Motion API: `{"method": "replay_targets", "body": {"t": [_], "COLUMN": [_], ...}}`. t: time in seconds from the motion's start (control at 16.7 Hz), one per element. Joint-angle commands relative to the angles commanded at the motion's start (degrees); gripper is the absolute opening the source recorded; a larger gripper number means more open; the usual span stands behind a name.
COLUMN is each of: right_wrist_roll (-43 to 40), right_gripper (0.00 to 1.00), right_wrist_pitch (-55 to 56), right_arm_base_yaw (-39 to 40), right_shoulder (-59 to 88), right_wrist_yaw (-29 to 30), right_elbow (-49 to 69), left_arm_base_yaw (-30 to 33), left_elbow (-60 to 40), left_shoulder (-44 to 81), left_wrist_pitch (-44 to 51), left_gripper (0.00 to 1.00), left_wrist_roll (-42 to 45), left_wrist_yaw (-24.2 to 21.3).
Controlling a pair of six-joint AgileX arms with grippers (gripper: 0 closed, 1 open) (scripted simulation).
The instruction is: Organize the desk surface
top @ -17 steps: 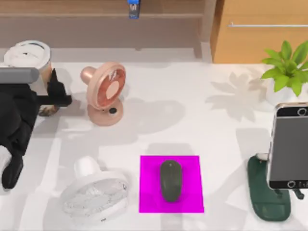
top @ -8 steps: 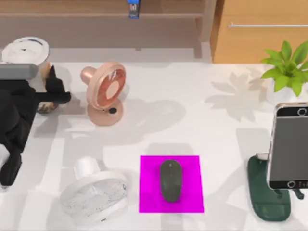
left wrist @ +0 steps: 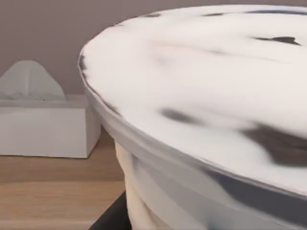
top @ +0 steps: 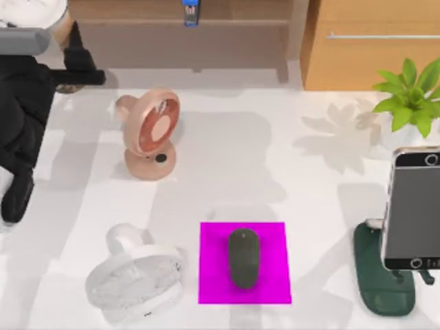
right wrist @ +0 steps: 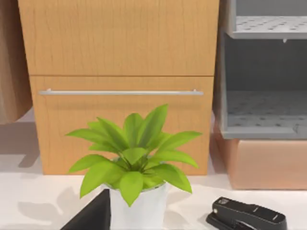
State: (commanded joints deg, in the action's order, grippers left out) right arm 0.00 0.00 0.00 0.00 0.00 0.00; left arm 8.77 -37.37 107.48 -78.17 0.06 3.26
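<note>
My left tool [top: 77,58] is clamped on the white-lidded paper cup [top: 42,12], and in the last second it has lifted that cup off the white counter [top: 240,158] and carried it from beside the fan to the back left corner, up against the brown wooden shelf [top: 172,38]. The left wrist view has the cup's lid [left wrist: 206,96] close up, with a shelf board and a white tissue box [left wrist: 43,117] beyond it. I judge the cup is headed for the shelf, so one item is off the counter and the placing is still to do.

The right tool's state I cannot tell; a dark finger edge [right wrist: 91,215] shows in the right wrist view, facing the cabinet.

Counted from the left tool outward: two desk fans, a pink one [top: 152,134] just in front of it and a white one [top: 134,275] lying nearer the front edge. One dark computer mouse [top: 243,257] sits on one magenta square mat [top: 213,282]. One smartphone [top: 414,206] stands on one dark green stand [top: 381,285] far to the right. One potted green plant [top: 411,100], one black stapler [right wrist: 247,218] beside it, one blue item [top: 190,12] on the shelf.
</note>
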Motion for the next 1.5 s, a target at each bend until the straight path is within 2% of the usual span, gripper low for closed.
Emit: {"method": "replay_targets", "body": {"t": [0.42,1.08,1.26,1.5], "right_wrist_roll": [0.0,0.0,0.0,0.0], "right_gripper": [1.00,1.00,1.00,1.00], "right_wrist_pitch": [0.0,0.0,0.0,0.0], "right_arm_base_yaw": [0.0,0.0,0.0,0.0], "right_shoulder": [0.0,0.0,0.0,0.0], "right_wrist_yaw": [0.0,0.0,0.0,0.0], "right_elbow": [0.0,0.0,0.0,0.0], "left_arm_base_yaw": [2.4,2.0,1.9,1.9], "left_elbow": [-14.5,-38.9,-42.2,-43.0], "left_shoulder": [-4.6,3.2,4.8,5.2], "left_wrist_pitch": [15.3,46.0,50.4,51.4], "left_gripper": [0.00,0.00,0.00,0.00], "left_wrist_roll": [0.0,-0.4,-0.5,-0.6], "left_wrist_yaw": [0.8,3.9,4.4,4.5]}}
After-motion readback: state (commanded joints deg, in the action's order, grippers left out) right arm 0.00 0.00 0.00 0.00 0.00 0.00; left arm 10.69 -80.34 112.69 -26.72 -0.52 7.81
